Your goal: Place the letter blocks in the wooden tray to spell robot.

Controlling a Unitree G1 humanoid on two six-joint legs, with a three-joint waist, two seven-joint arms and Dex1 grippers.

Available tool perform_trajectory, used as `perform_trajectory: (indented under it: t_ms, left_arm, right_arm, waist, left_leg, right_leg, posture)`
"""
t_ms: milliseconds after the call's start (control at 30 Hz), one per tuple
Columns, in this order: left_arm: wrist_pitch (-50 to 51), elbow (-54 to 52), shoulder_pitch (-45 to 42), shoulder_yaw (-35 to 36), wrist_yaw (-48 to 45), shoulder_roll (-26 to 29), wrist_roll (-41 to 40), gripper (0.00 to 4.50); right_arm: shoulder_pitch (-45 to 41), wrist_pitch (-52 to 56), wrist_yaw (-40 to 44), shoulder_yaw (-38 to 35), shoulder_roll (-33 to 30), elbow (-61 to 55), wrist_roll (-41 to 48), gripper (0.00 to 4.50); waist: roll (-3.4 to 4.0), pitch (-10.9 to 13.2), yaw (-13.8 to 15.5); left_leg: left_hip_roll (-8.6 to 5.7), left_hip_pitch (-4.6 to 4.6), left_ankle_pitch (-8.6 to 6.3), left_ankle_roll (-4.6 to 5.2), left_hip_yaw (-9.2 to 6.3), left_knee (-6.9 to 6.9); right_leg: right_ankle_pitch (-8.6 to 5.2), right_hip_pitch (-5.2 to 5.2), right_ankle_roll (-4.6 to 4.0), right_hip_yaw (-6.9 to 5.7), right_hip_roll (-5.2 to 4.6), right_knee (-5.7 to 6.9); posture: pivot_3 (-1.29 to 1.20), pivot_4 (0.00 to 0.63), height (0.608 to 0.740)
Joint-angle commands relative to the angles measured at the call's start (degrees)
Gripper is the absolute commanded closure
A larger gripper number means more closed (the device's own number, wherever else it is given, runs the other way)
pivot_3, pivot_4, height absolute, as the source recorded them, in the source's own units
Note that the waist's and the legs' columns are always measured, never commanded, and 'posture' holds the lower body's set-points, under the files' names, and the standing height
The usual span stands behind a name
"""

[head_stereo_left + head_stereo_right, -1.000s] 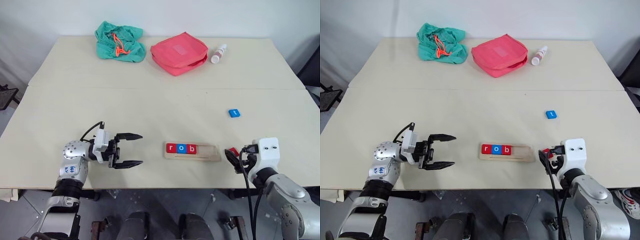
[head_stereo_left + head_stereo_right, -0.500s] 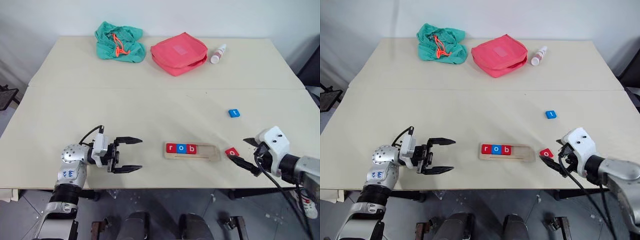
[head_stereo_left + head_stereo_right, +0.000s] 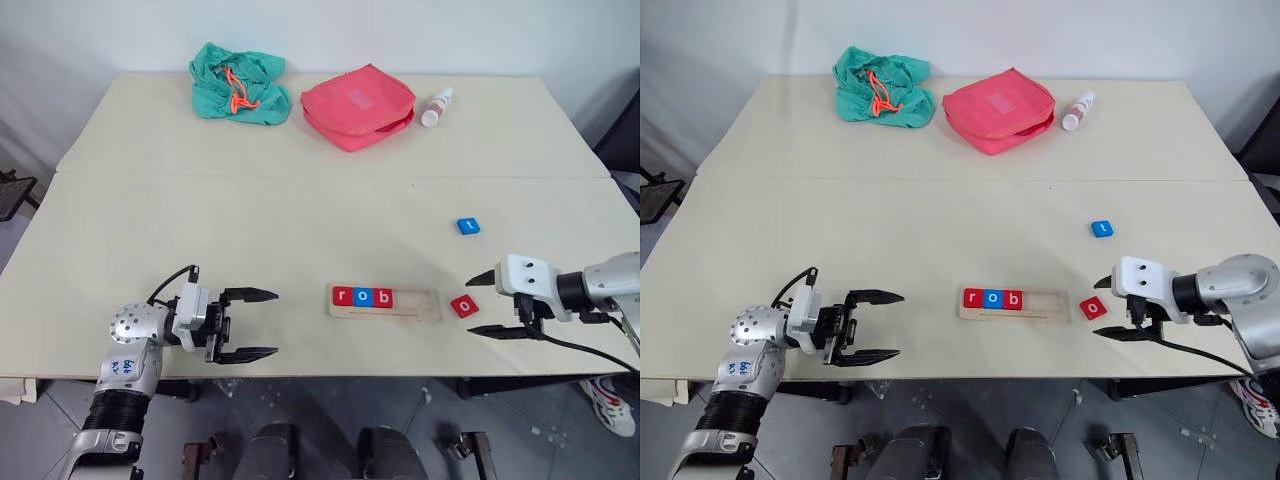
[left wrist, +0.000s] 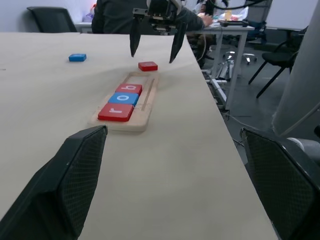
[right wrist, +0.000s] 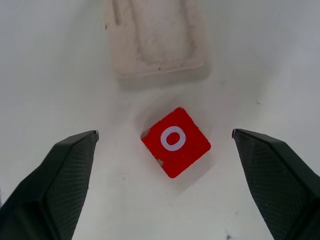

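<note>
The wooden tray lies near the table's front edge with a red r, a blue o and a red b in its left half. Just right of the tray's end a red o block lies flat on the table. My right gripper is open, its fingers either side of that block and a little behind it, touching nothing. A blue t block lies farther back. Left of the tray, my left gripper is open and empty, pointing toward it.
At the back of the table lie a green cloth bag, a red pouch and a small white bottle. A seam runs across the tabletop.
My right gripper has let go of the red o block and turned at the wrist. The block now lies on the table. My left gripper drew back slightly.
</note>
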Motion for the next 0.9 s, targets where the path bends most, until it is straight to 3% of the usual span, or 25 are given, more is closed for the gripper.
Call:
perform_trajectory:
  t_ms: [33,333,667,900]
  left_arm:
    - [0.8,-5.12,2.94,1.54,2.16,0.57,-1.69,0.0]
    - [1.89,-10.46,7.57,2.63,5.84,1.1,-2.01,0.0]
    - [1.77,-10.15,7.11,2.24,6.85,1.11,-1.75,0.0]
    - [1.34,-8.24,5.24,1.86,5.64,0.99,-1.73,0.0]
  right_arm:
    - [-5.24,-5.56,3.37,2.65,2.3,5.94,-2.53,0.03]
    - [-11.0,-13.47,7.71,7.28,5.11,15.37,-6.87,0.03]
    - [-14.45,-17.83,7.57,7.95,6.39,22.59,-9.17,3.06]
    - [-14.54,-7.24,5.77,4.36,7.66,16.88,-5.03,3.06]
  waist:
    - [0.0,0.0,-0.08]
    - [0.02,0.01,0.11]
    - [0.01,0.01,0.06]
    - [0.02,0.01,0.02]
  left_leg:
    - [0.01,0.0,0.0,0.0,0.01,0.0]
    - [0.01,-0.02,0.0,-0.01,-0.1,0.04]
    - [0.02,0.26,-0.01,-0.02,-0.23,0.15]
    - [0.03,0.25,-0.01,-0.03,-0.26,0.15]
  right_leg:
    - [0.0,0.0,0.0,0.0,0.0,-0.01]
    - [0.0,0.04,0.0,-0.07,0.0,0.0]
    - [0.0,0.63,0.0,-0.19,0.04,-0.32]
    - [0.0,0.62,0.0,-0.22,0.05,-0.31]
  posture:
    - [0.0,0.15,0.74]
    - [0.0,0.15,0.74]
    - [0.0,0.15,0.74]
    - [0.0,0.15,0.74]
